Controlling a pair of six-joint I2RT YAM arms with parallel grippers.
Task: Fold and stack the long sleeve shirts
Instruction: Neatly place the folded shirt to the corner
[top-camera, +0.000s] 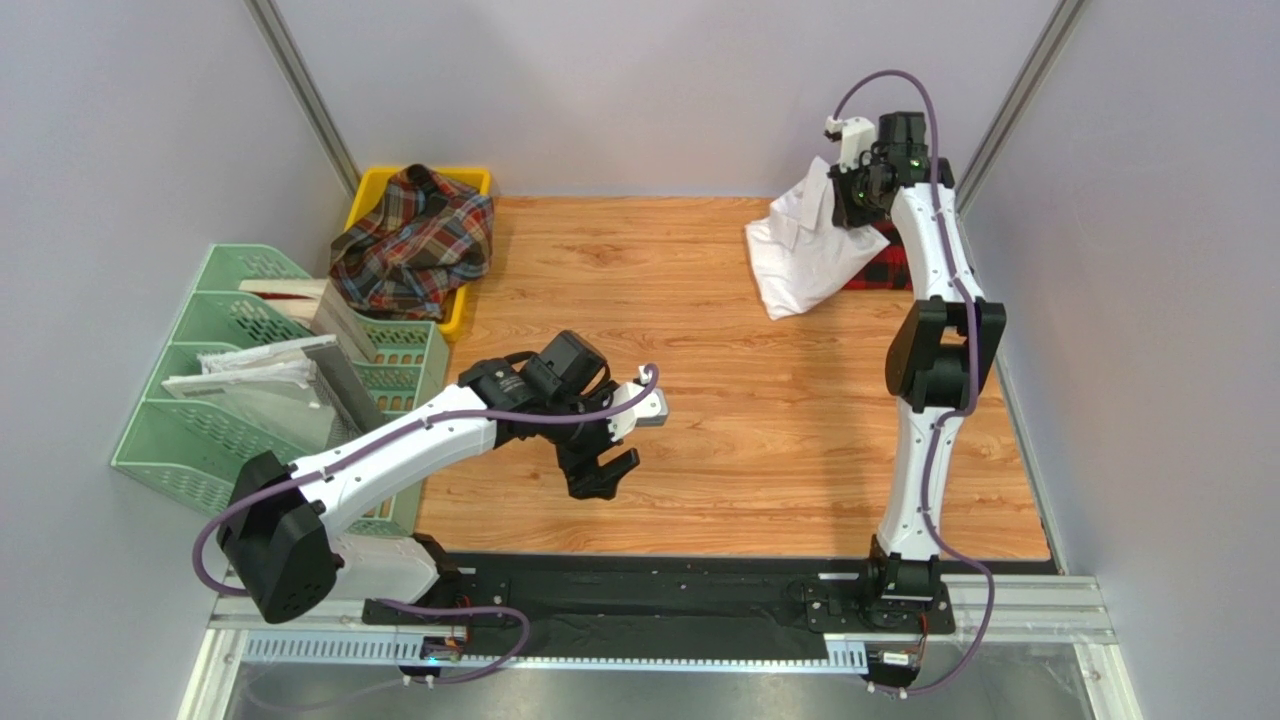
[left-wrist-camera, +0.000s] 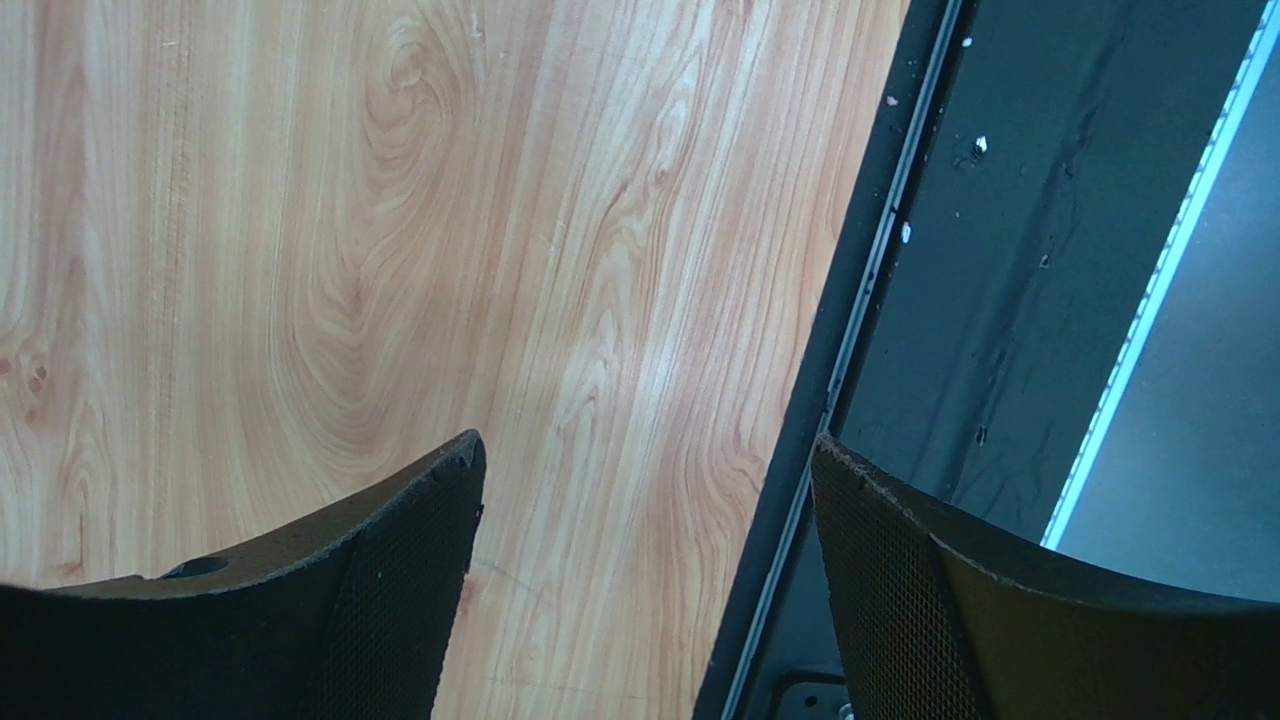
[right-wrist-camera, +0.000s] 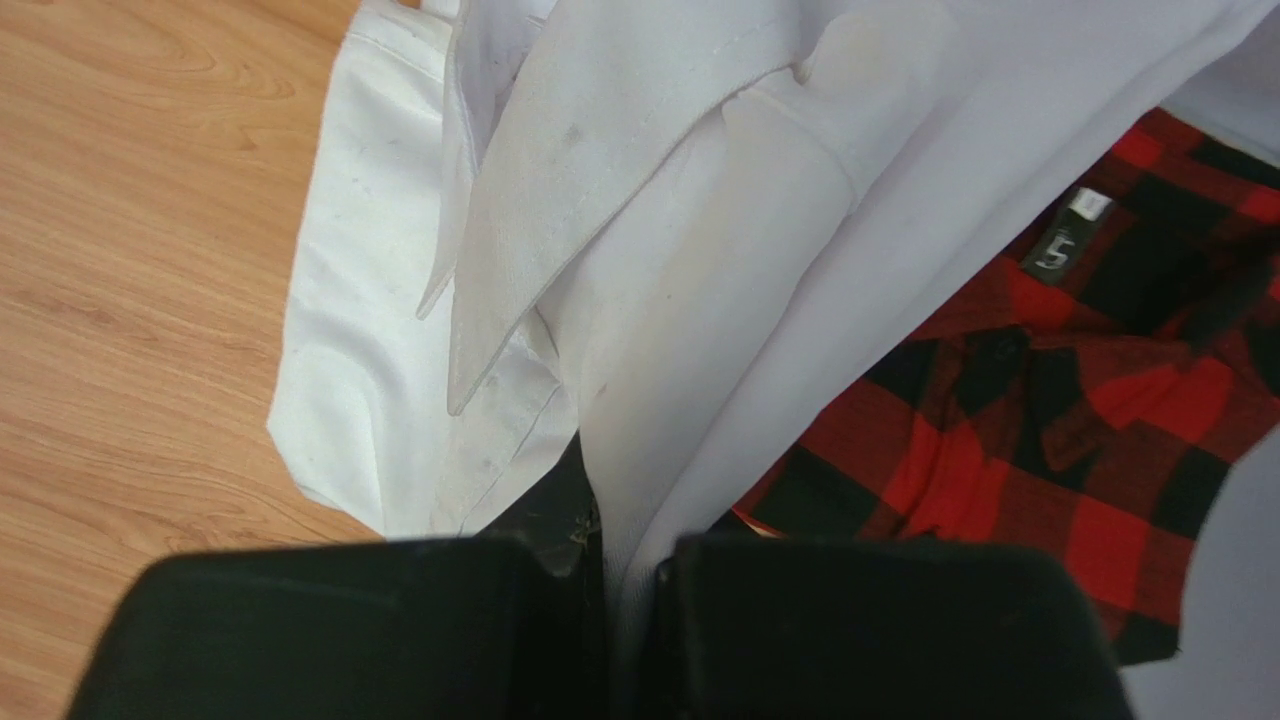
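My right gripper (top-camera: 851, 192) is shut on the white shirt (top-camera: 804, 248) and holds it lifted at the far right of the table; the cloth hangs down to the wood. In the right wrist view the white shirt (right-wrist-camera: 646, 255) is pinched between the shut jaws of the right gripper (right-wrist-camera: 631, 563). The red-and-black checked shirt (right-wrist-camera: 1052, 405) lies under it and shows a little in the top view (top-camera: 879, 270). The tartan shirt (top-camera: 413, 240) lies heaped in a yellow bin. My left gripper (top-camera: 601, 468) is open and empty above bare wood near the table's front; its fingers (left-wrist-camera: 391, 570) hold nothing.
A yellow bin (top-camera: 473, 180) stands at the far left corner. A green file rack (top-camera: 226, 353) with white paper sheets (top-camera: 248, 368) stands on the left. A black strip (top-camera: 676, 593) runs along the table's near edge. Grey walls close in on three sides.
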